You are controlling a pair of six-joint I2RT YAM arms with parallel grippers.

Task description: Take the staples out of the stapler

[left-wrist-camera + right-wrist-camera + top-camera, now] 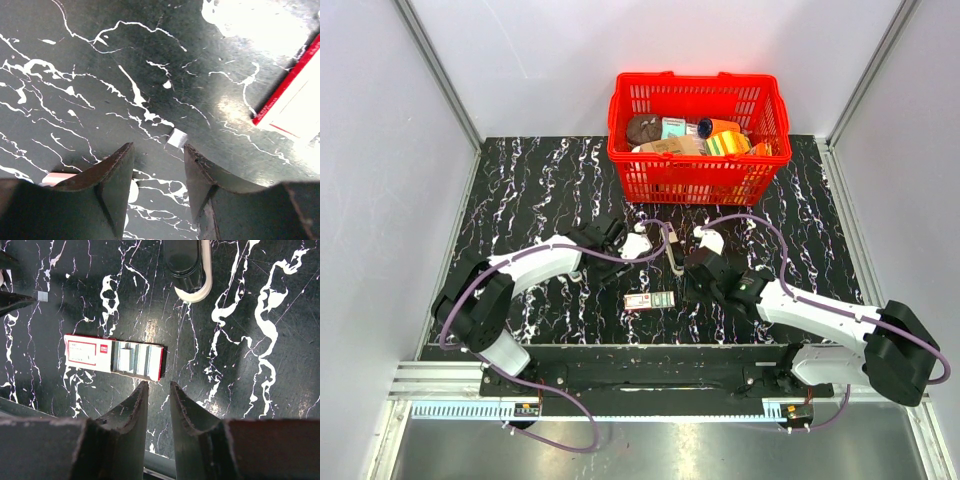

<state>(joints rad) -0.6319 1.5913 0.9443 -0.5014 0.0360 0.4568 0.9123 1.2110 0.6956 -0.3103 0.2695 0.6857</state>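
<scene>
step: stapler (673, 253) not gripped yet, by my read still the approach, unloading not begun
left tool: my left gripper (159, 150) has its jaws apart, nothing between them, low over the table (520, 200)
right tool: my right gripper (159, 385) has its jaws a narrow slit apart, empty too
stapler place: flat on the table between my two grippers, apart from both, beyond the staple box (115, 357)
long axis: runs far-to-near in the top view, far end toward the red basket (695, 180), near end toward my bases, slightly slanted
pointing: in the right wrist view a rounded end faces my fingers; can't tell if that's the hinge or the nose
open/closed: can't tell whether its magazine is open
loose bit: small silvery piece (176, 138) on the table just past my left fingertips, maybe staples, too small to say
next: I judge one gripper must pin the body across the short side while the other opens the magazine along the long axis
risk: light and small, likely to skid if pushed unpinned
</scene>
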